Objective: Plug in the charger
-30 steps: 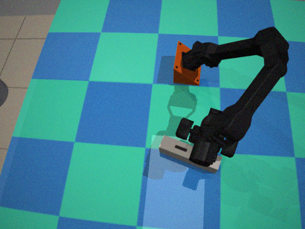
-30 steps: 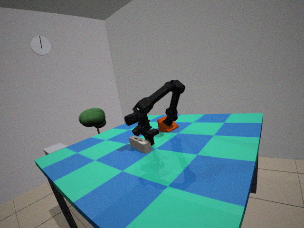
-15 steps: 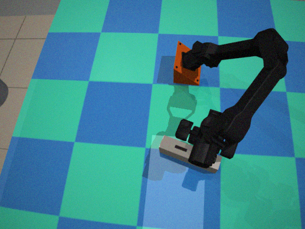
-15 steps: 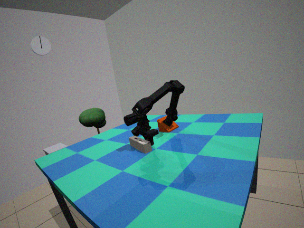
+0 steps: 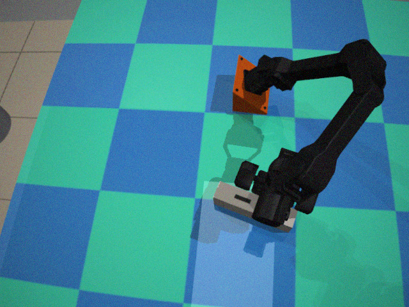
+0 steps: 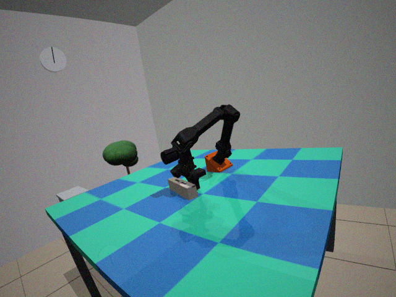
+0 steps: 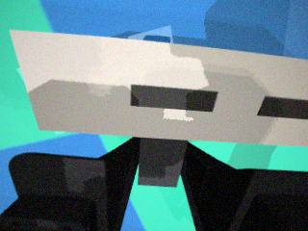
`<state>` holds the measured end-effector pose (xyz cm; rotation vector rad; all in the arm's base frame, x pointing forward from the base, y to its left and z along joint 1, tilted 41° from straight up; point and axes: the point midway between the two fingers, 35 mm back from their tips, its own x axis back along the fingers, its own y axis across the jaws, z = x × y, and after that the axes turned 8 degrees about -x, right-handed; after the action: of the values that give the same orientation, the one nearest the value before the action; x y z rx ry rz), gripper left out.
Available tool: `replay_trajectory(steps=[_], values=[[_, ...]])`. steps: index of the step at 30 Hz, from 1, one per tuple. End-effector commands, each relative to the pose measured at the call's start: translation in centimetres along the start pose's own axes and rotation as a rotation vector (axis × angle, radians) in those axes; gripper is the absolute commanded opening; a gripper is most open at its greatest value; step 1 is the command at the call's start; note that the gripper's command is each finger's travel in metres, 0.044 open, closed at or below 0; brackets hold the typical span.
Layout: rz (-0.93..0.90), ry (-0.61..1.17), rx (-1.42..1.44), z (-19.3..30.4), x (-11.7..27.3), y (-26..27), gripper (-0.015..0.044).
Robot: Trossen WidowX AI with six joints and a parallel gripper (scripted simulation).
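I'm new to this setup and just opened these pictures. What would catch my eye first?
The black arm bends over the blue and green checkered table, its tool shut on a dark charger pressed up to the beige power strip. In the wrist view the charger meets the strip just below a dark slot. An orange base block stands farther back.
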<state>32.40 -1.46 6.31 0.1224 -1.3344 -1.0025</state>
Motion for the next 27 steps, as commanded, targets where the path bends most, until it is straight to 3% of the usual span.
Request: replay_trajectory(steps=[1,27], values=[[-0.006,-0.019,0.015,-0.63,0.07,0.24,0.0],[-0.006,-0.018,0.015,-0.3,0.09,0.18,0.0]])
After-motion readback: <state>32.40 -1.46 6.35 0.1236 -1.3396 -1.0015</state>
